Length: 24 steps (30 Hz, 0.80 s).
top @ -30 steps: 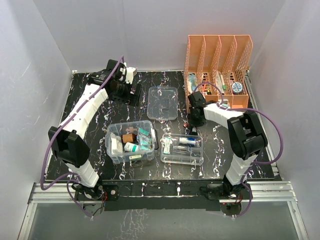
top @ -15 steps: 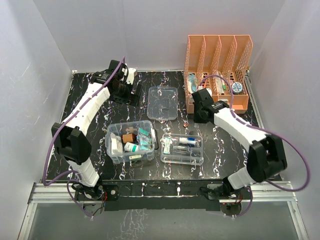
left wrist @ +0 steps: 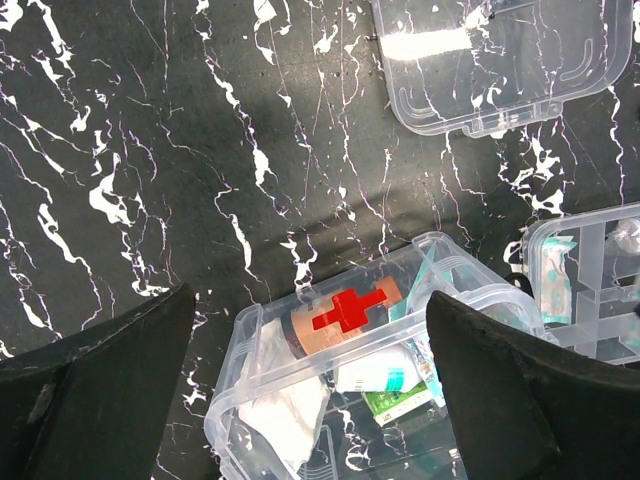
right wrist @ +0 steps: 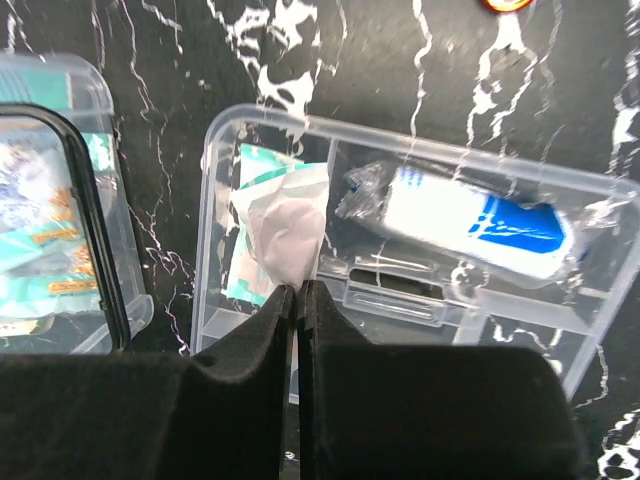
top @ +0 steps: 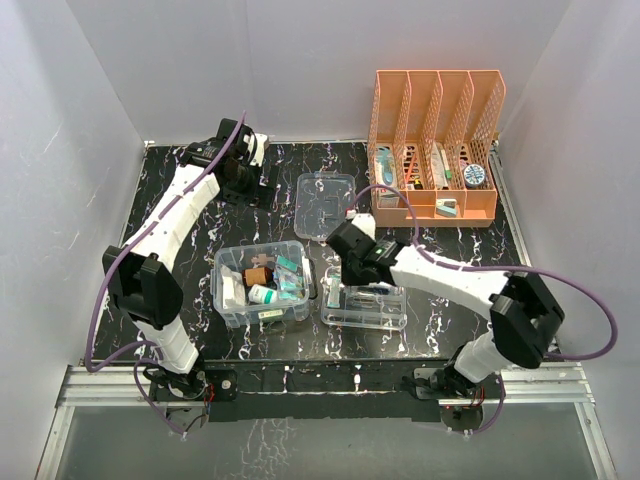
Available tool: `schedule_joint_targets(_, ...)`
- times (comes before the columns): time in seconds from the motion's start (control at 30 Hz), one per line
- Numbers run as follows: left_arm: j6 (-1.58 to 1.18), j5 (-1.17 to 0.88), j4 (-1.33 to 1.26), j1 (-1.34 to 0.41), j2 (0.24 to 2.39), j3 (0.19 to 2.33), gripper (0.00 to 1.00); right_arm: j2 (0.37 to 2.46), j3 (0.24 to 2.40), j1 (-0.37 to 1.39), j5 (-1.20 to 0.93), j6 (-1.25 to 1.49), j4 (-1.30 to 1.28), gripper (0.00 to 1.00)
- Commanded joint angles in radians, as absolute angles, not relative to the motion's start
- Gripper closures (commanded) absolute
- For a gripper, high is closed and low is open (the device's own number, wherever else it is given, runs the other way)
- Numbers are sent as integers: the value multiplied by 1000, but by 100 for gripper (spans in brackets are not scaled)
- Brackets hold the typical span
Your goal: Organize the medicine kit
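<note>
The deep clear box point(top: 219, 262) sits front left and holds a brown bottle, a white bottle, gauze and sachets. The shallow divided tray point(top: 392, 322) lies to its right. The clear lid point(top: 325, 205) lies flat behind them. My right gripper point(top: 346, 262) hovers over the tray's left end point(right wrist: 420, 135), shut on a thin pale pink packet point(right wrist: 290, 235) that hangs above a teal-and-white sachet point(right wrist: 250, 175). A white and blue tube point(right wrist: 470, 220) lies in the tray's far compartment. My left gripper point(top: 262, 184) is open and empty, high at the back left, with the box point(left wrist: 250, 330) below it.
The tall orange perforated file rack point(top: 435, 140) stands at the back right with several items in its slots. White walls enclose the black marbled table on three sides. A small orange round thing point(right wrist: 505, 3) lies on the table just beyond the tray.
My right arm has swung from the orange rack down and left to the tray's left end, with a pale packet in its jaws. My left arm has barely moved.
</note>
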<state>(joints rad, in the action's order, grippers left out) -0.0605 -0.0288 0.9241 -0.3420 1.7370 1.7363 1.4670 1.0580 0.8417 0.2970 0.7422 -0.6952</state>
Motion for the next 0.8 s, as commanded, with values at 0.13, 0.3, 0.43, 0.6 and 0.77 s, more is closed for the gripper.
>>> schedule_joint_targets(0.13, -69, -6, 955, -336, 1674, 1744, 1, 1578, 1076, 928, 355, 882, -602, 100)
schedule_joint_targets(0.3, -71, -4, 955, -336, 1659, 1735, 1, 1630, 1066, 941, 349, 899, -574, 100)
schedule_joint_targets(0.43, -70, -4, 956, -336, 1655, 1735, 1, 1653, 1043, 944, 346, 909, -561, 100)
schedule_joint_targets(0.6, -70, -8, 956, -337, 1652, 1726, 1, 1675, 1037, 945, 345, 917, -556, 98)
schedule_joint_targets(0.77, -68, -11, 955, -336, 1649, 1718, 1, 1674, 1045, 946, 353, 919, -565, 77)
